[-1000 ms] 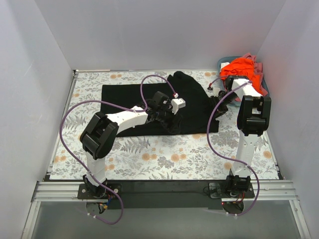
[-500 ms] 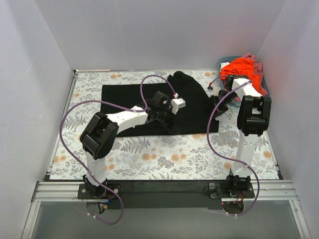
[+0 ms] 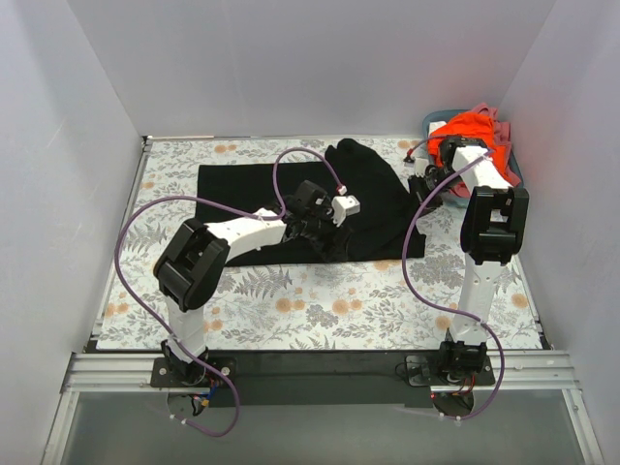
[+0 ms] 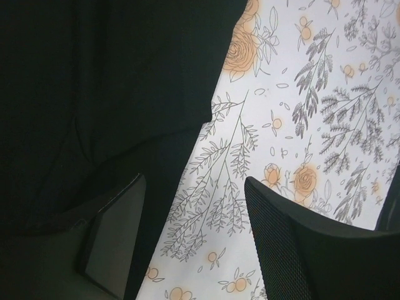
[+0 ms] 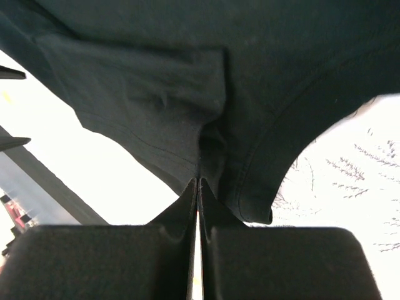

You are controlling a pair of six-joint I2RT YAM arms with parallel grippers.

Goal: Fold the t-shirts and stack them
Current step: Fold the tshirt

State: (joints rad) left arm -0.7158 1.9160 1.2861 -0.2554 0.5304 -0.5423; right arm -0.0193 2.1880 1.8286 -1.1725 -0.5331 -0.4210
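In the middle of the table (image 3: 291, 300): the black t-shirt (image 3: 252, 189), spread flat and wide, heaped into a hump only toward 2 o'clock. Probably laid out like this for folding, which is not yet done.

At 3 o'clock of that shirt, gripped at its edge by the right end effector (image 5: 199, 187). From the right wrist, seen plainly: both fingers (image 5: 175, 219) pressed together, a narrow fold of black cloth caught at the tips, a curved hem hanging beside. Held so, most likely, to lift this side and carry it over toward 9 o'clock.

At 6 o'clock of the shirt, low over the cloth, the left end effector (image 4: 195, 187): released, jaws standing apart, nothing between them. Under it, the near hem of the shirt and the bare flowered table. Placed there, in my judgement, to pin or take the near edge during the fold.

At 1 o'clock of the table, lying in the teal basket (image 3: 432, 121): the orange-red shirt (image 3: 470, 131) with some pink cloth (image 3: 504, 136) beside it, both unfolded.

No brand, label or readable writing anywhere on cloth, basket or arms.
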